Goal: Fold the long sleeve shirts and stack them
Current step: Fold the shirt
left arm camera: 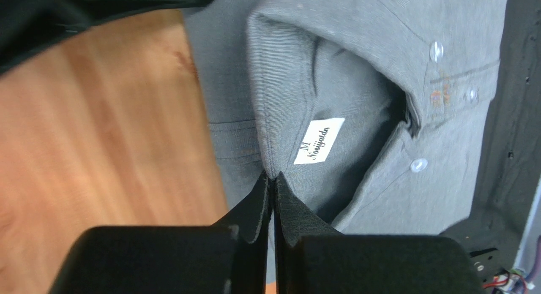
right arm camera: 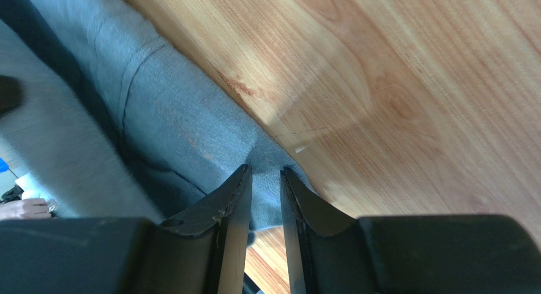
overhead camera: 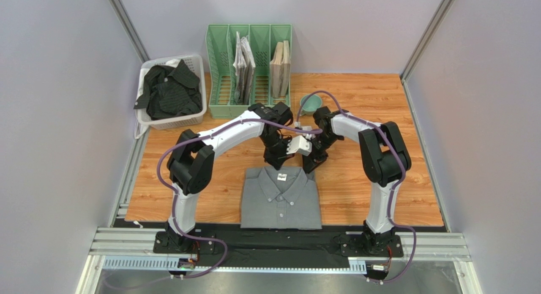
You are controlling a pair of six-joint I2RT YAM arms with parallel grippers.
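Top external view: at lower centre we see the grey shirt lying folded and buttoned on the table, collar toward the top. Just above the collar, our left gripper looks clenched on the collar edge; our right gripper has its jaws slightly parted around cloth at the shirt's edge. We judge the fold nearly finished. Next we must fetch the black shirt from the white basket, upper left, beside the green rack.

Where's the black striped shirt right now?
Top external view: the black shirt is bunched in the white basket at the table's far left, beside the green file rack.
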